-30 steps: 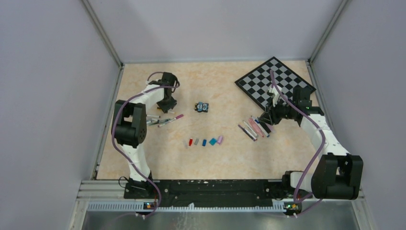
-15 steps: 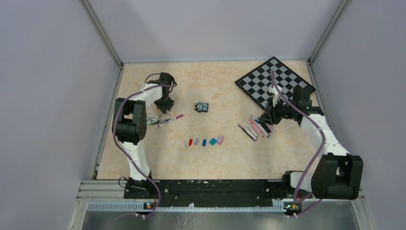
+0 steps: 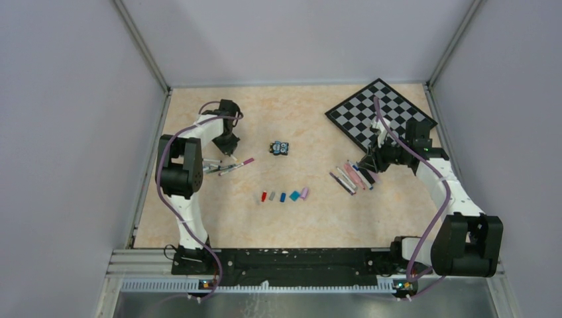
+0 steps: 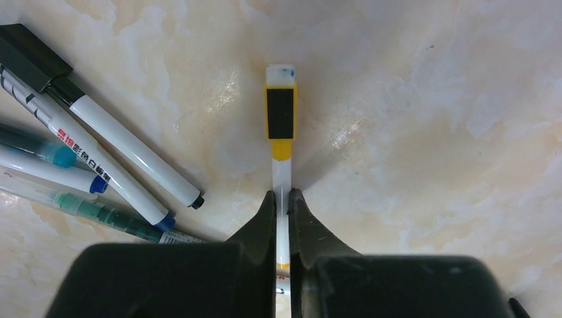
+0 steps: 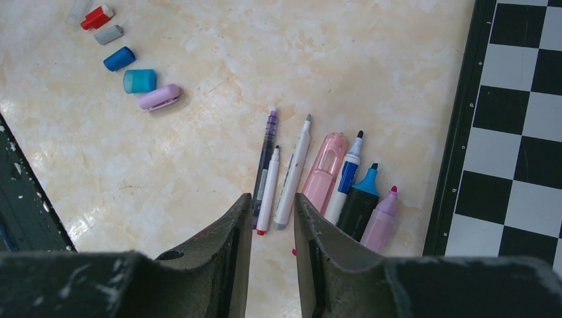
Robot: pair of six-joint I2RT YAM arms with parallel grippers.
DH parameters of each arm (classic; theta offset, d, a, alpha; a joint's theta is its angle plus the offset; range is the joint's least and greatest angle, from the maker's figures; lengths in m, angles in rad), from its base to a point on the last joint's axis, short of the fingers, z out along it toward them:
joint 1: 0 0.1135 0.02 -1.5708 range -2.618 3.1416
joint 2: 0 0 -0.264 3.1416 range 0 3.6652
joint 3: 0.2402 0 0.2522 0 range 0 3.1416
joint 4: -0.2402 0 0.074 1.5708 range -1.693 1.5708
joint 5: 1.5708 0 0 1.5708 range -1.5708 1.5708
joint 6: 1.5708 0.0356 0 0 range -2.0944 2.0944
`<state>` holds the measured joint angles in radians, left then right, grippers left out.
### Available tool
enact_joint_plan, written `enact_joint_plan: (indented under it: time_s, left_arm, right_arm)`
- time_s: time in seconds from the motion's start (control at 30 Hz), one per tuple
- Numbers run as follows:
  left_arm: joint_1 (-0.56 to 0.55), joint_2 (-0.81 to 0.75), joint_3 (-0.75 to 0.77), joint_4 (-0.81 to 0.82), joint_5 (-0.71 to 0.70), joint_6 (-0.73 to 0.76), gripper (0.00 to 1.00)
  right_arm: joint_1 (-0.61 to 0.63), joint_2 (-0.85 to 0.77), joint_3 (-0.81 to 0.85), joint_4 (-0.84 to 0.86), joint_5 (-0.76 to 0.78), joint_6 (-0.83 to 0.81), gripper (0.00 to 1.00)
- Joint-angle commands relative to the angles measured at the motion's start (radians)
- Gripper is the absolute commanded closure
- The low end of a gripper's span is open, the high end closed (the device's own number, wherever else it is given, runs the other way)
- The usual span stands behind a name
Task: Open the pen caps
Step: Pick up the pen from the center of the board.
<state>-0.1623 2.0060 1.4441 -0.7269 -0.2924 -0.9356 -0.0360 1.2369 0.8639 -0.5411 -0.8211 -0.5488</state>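
Note:
My left gripper is shut on a thin white pen that points away from it over the table. This pen carries a yellow cap with a black label. In the top view the left gripper hovers just beyond a loose pile of pens. My right gripper is open, nothing between its fingers, above a row of uncapped pens and markers. Loose pen caps in red, grey, blue, teal and pink lie in a line; in the top view these caps sit mid-table.
A chessboard lies at the back right, its edge close beside the markers. A small black-blue toy block sits near the centre. White markers and teal pens lie left of the held pen. Grey walls enclose the table.
The left gripper's jaws have closed on the white pen and the wrist has shifted slightly left. The right arm has stayed still.

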Motion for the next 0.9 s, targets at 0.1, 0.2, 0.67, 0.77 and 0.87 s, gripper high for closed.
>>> enact_joint_plan:
  time_s: [0.1, 0.2, 0.67, 0.77, 0.87]
  left_arm:
    - [0.008, 0.0, 0.029, 0.046, 0.026, 0.068, 1.0]
    - [0.007, -0.044, 0.022, 0.084, 0.033, 0.108, 1.0]
    - [0.007, -0.55, -0.469, 0.665, 0.394, 0.289, 1.0]
    - [0.007, -0.662, -0.636, 0.904, 0.615, 0.294, 1.0]
    - [0.007, -0.733, -0.813, 1.217, 0.795, 0.2, 1.0]
  right_arm:
    - [-0.006, -0.029, 0.006, 0.006, -0.017, -0.019, 0.72]
    - [-0.005, -0.031, 0.006, 0.006, -0.021, -0.018, 0.72]
    - [-0.006, -0.041, -0.003, 0.005, -0.079, -0.022, 0.72]
    - [-0.005, -0.054, -0.015, 0.008, -0.136, -0.027, 0.72]
    - [-0.005, -0.072, -0.039, 0.024, -0.219, -0.023, 0.72]
